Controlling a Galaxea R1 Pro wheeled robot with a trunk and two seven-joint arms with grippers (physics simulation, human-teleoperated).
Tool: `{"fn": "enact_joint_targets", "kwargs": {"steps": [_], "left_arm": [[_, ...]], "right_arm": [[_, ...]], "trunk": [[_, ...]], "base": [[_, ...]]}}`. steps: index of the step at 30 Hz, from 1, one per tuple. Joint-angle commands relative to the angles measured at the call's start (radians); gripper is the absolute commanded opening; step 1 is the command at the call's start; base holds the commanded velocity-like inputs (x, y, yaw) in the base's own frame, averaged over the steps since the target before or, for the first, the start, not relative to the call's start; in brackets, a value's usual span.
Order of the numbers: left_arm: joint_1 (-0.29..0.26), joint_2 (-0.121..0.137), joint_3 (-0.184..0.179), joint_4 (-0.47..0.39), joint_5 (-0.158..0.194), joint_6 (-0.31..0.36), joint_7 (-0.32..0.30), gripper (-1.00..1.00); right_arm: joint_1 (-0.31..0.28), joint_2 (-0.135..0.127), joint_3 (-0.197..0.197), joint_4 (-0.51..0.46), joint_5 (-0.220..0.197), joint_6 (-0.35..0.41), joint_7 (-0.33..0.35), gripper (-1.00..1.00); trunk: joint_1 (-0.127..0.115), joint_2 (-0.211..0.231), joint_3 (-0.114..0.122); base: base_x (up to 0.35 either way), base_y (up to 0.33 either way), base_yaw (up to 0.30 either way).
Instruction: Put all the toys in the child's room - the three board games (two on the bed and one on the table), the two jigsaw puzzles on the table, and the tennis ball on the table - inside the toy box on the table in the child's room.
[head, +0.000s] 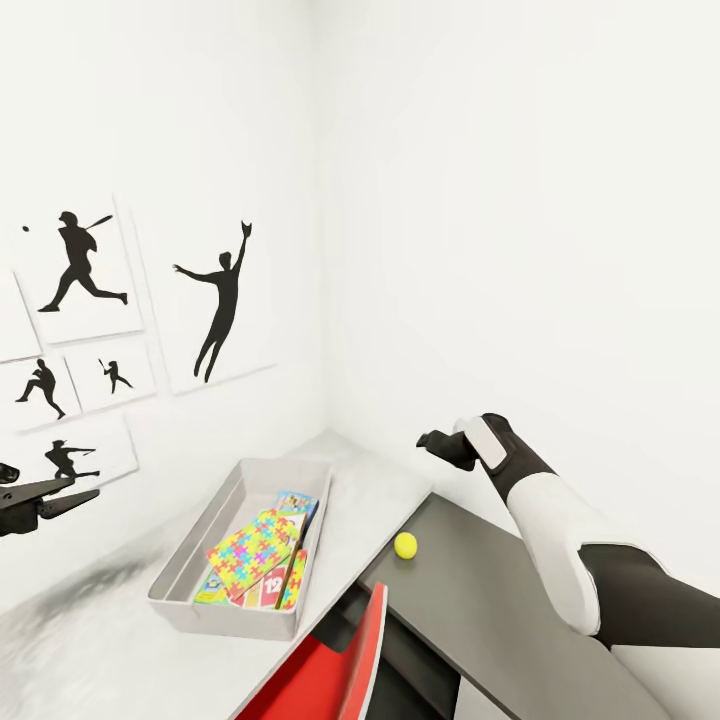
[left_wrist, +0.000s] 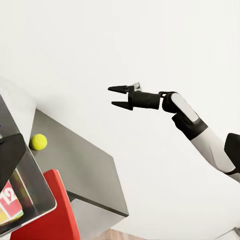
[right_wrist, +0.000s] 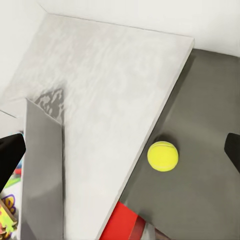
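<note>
We hold our right gripper (left_wrist: 117, 97) above the dark table (head: 520, 610), jaws parted and empty, because the tennis ball (head: 405, 545) lies below it on that table, close to the edge where the pale table (head: 370, 490) begins. The toy box (head: 185, 575) sits on the pale table with puzzles and game boxes already inside, so the ball looks like the piece left to collect. Our left gripper (head: 55, 500) waits off to the side, away from the box; we cannot tell how far it is open.
</note>
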Motion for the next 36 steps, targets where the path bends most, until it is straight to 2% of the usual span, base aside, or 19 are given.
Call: {"fn": "enact_joint_targets", "kwargs": {"steps": [1, 36], "left_arm": [[-0.001, 0.001, -0.007, 0.001, 0.005, 0.011, -0.004, 1.0], [-0.001, 0.001, -0.008, 0.001, 0.004, 0.009, -0.004, 1.0]], "right_arm": [[0.0, 0.001, -0.004, -0.001, -0.008, 0.002, -0.008, 1.0], [0.0, -0.006, 0.013, 0.0, -0.008, 0.007, -0.008, 1.0]], "trunk": [[0.0, -0.001, -0.001], [0.0, -0.001, -0.055]], "base": [[0.005, 0.001, 0.0], [0.0, 0.0, 0.0]]}}
